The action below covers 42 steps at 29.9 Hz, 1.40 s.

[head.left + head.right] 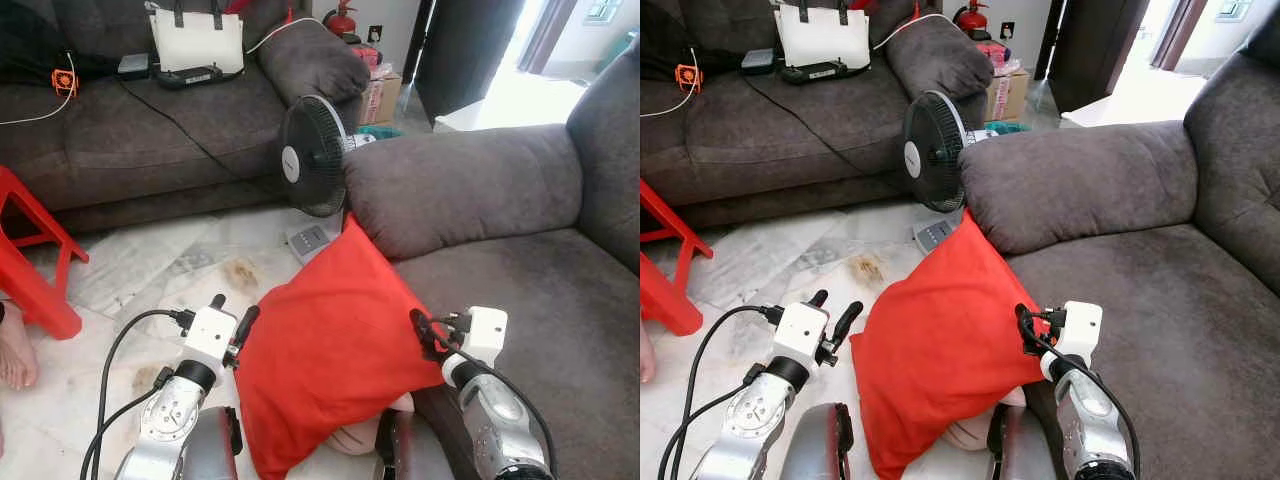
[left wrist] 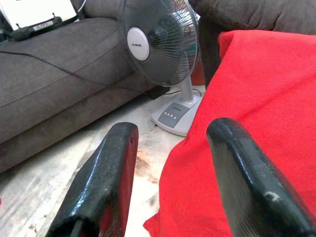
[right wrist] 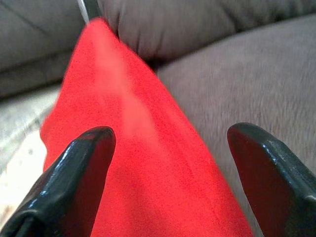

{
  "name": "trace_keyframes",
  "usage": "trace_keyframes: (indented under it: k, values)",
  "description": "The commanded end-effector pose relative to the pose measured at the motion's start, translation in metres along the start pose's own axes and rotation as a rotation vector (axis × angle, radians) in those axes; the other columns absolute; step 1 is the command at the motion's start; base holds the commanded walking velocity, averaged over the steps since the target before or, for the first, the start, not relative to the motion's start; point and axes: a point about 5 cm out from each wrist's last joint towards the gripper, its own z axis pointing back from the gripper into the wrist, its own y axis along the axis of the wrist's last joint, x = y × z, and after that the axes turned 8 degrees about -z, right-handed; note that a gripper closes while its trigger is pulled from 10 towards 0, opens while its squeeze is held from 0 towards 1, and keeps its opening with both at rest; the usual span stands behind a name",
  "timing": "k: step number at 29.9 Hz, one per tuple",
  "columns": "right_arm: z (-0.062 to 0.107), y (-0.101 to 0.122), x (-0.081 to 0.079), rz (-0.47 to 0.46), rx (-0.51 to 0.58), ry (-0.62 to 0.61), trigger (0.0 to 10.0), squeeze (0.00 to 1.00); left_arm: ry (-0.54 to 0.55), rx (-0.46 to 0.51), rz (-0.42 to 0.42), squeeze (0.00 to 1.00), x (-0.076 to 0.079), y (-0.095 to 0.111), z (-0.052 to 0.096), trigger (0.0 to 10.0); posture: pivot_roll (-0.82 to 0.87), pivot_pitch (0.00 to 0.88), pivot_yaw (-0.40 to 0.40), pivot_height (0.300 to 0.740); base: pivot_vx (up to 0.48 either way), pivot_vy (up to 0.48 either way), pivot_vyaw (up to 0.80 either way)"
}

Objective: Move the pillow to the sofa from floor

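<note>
Left eye view shows a bare foot (image 1: 14,352) at the far left edge, on the pale floor (image 1: 150,265). Next to it stands a red stool (image 1: 30,265). Behind them a grey couch (image 1: 140,120) runs along the back, with a white bag (image 1: 197,42) on its seat.

The left tool (image 1: 232,322) is beside the left edge of the red pillow (image 1: 325,350). Its two black fingers (image 2: 106,182) are spread wide and hold nothing. In the left wrist view one finger looks like it is against the pillow's cloth, and the other is over the floor.

The pillow stands tilted in the middle. Its top corner leans on the arm of the sofa (image 1: 520,300), and its lower part hangs down over the floor in front of the robot. A black fan (image 1: 312,155) stands on the floor just behind the pillow.

The right tool (image 1: 425,328) is at the pillow's right edge, by the sofa seat. In the right wrist view its fingers (image 3: 79,182) are wide apart, with the pillow's edge between them, not squeezed.
</note>
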Motion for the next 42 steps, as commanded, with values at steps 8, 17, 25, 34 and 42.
trace_keyframes:
  k: [8,17,25,34,42]
  values:
    - [0.002,0.000,0.012,0.025,-0.050,-0.029,10.0,0.00,-0.010,-0.024,0.015,0.00,0.002,-0.005,0.001,10.0,0.13,0.051,-0.090,0.541,0.000,0.000,0.00]
    - [0.008,-0.015,0.014,-0.032,-0.145,0.021,10.0,0.00,-0.026,-0.039,0.019,0.00,0.004,-0.008,0.003,10.0,0.13,0.053,-0.090,0.541,0.000,0.000,0.00]
    - [0.011,-0.022,0.008,-0.078,-0.172,0.059,10.0,0.00,-0.041,-0.050,0.025,0.00,0.007,-0.011,0.004,10.0,0.13,0.051,-0.089,0.541,0.000,0.000,0.00]
    - [0.007,-0.015,-0.004,-0.217,-0.089,0.109,10.0,0.00,-0.047,-0.048,0.029,0.00,0.009,-0.011,0.004,10.0,0.14,0.048,-0.089,0.541,0.000,0.000,0.00]
    - [0.006,-0.020,-0.011,-0.220,-0.097,0.133,10.0,0.00,-0.054,-0.041,0.024,0.00,0.010,-0.009,0.003,10.0,0.14,0.051,-0.092,0.541,0.000,0.000,0.00]
